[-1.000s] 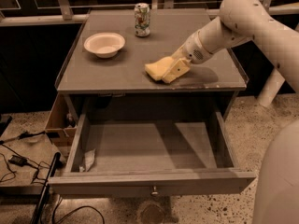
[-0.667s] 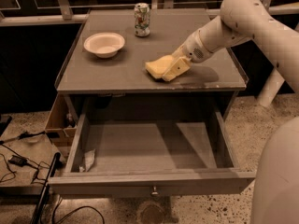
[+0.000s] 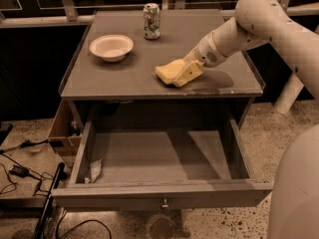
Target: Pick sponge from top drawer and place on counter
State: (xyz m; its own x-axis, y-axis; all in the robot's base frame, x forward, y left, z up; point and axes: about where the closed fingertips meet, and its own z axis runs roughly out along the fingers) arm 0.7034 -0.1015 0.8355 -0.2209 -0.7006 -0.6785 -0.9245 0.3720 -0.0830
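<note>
The pale yellow sponge point(image 3: 167, 70) is at the counter's point(image 3: 129, 76) front middle, low over or on its surface. My gripper point(image 3: 185, 74) reaches in from the right and is opening at the sponge's right end, with one cream finger point(image 3: 189, 71) lying over it. The top drawer point(image 3: 159, 158) is pulled wide open below the counter. Its knob point(image 3: 164, 203) faces the front, and no sponge lies in it.
A white bowl point(image 3: 111, 46) and a drink can point(image 3: 151, 20) stand at the counter's back left. A crumpled wrapper point(image 3: 94, 171) lies in the drawer's front left corner. A wooden side compartment point(image 3: 64, 128) hangs at the left. Cables point(image 3: 20, 171) lie on the floor.
</note>
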